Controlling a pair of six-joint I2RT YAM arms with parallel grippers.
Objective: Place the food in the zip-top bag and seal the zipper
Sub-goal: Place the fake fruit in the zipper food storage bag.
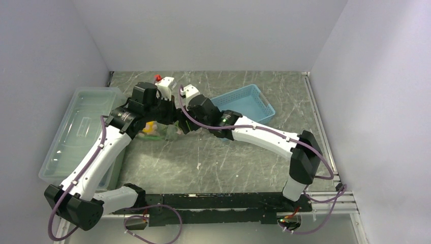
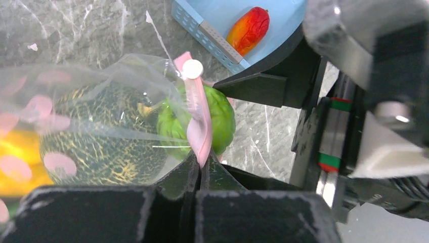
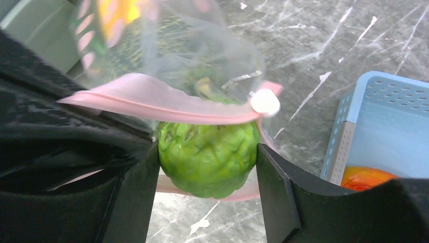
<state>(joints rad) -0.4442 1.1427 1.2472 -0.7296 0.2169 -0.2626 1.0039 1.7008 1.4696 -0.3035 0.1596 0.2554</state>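
Zip-top bag (image 1: pixel 155 129) sits between your two wrists at the middle-left of the table (image 1: pixel 228 157), just right of the big clear bin (image 1: pixel 76 132) and near the blue basket (image 1: pixel 244 101). Your left gripper (image 2: pixel 201 174) is clenched tight on the zipper (image 2: pixel 198 121). It pinches the pink strip at one spot so that it stands up out of the jaws, with the white slider (image 2: pixel 192 68) at its top end. Your right gripper (image 3: pixel 207 152) is grasping the lime-green fruit (image 3: pixel 207 169), with its fingers (image 3: pixel 281 187) pressed one against each side. That fruit sits right in the bag's mouth, with one pink lip over it and the other under it. Through the clear plastic you can see the dark green round fruit (image 2: pixel 101 147) and the banana (image 2: pixel 15 167) inside. The red-orange fruit (image 2: pixel 249 29) lies in the basket, apart from the bag.
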